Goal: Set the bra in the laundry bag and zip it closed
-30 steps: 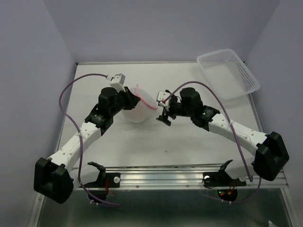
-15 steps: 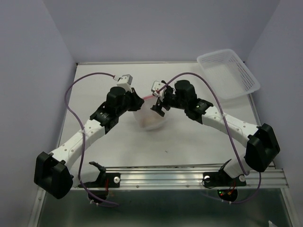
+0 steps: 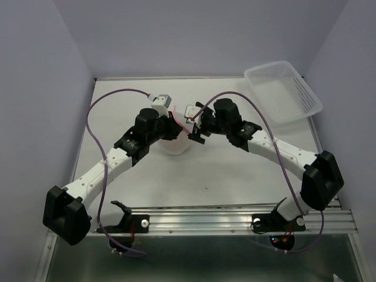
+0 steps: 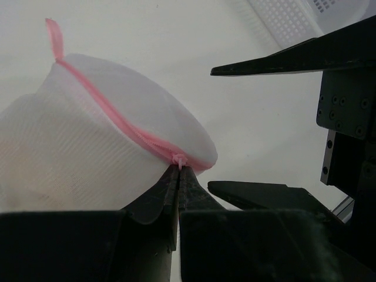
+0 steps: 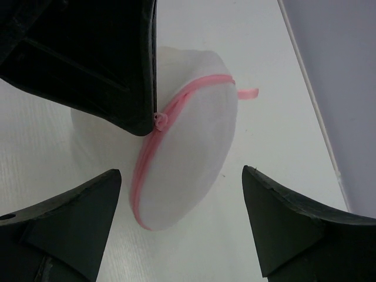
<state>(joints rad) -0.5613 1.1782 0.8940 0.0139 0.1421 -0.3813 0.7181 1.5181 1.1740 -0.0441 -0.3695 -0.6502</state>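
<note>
The laundry bag [image 3: 175, 144], a white mesh pouch with a pink zipper rim, sits mid-table between both grippers. My left gripper [image 3: 176, 125] is shut on the pink zipper pull [image 4: 178, 160] at the rim of the bag [image 4: 100, 135]. My right gripper [image 3: 194, 132] is open, with its fingers on either side of the bag [image 5: 197, 147] and not touching it; its fingertips [image 4: 258, 191] show in the left wrist view. From the right wrist, my left gripper [image 5: 154, 120] meets the zipper pull [image 5: 159, 120]. The bra is not distinctly visible; only a faint peach tint shows through the mesh.
A white slotted plastic basket [image 3: 283, 89] stands at the back right corner and also shows in the left wrist view [image 4: 294, 17]. A pink fabric tab [image 5: 249, 93] sticks out from the zipper's end. Purple cables loop above both arms.
My right arm has moved toward the back of the table and slightly left until its open fingers flank the bag. My left gripper has shifted right with the zipper pull, and the bag has shifted with it.
</note>
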